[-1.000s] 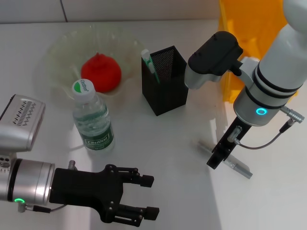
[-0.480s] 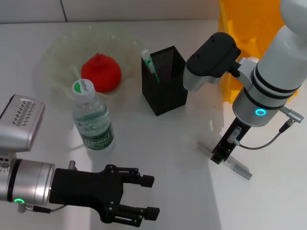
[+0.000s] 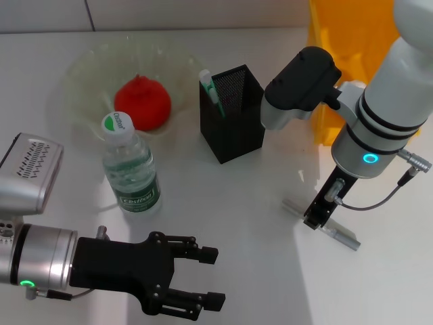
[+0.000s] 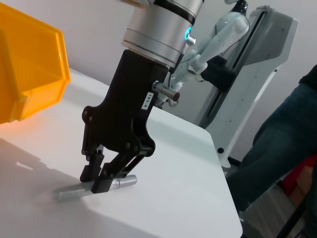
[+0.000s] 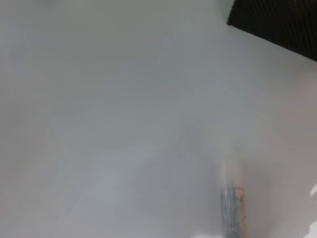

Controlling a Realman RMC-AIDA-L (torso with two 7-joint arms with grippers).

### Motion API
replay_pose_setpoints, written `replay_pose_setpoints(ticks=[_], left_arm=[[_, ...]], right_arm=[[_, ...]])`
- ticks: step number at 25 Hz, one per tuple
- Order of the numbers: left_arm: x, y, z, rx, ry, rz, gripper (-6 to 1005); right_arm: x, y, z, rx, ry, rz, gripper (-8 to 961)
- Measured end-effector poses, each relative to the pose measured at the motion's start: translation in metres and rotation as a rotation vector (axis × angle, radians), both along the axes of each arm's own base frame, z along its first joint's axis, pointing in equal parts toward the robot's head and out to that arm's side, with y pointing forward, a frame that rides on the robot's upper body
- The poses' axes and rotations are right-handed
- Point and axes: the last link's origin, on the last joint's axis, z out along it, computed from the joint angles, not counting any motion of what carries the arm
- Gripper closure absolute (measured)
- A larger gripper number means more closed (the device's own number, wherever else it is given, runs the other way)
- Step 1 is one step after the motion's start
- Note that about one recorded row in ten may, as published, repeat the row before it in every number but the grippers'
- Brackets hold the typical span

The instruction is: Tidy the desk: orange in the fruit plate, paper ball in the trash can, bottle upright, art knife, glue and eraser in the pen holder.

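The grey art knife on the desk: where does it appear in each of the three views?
Head view: art knife lies flat on the desk, lower right, under the right gripper.
Left wrist view: art knife lower left, between the right gripper's fingers.
Right wrist view: art knife at the bottom edge.
Shared landmark: the right gripper, in the head and left wrist views.

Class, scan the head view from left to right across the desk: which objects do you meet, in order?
Water bottle → red fruit in the plate → black pen holder → right end effector over the silver knife.
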Motion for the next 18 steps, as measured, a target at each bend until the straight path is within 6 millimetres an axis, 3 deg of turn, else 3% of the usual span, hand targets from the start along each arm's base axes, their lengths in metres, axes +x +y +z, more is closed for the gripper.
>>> replay_pose_setpoints(ticks=[18], left_arm=[[-0.0022, -0.0020, 0.0007, 0.014, -0.007, -0.005, 226]], right_arm=[[-0.0051, -0.0016, 0.0014, 0.000, 0.013, 0.020, 799]])
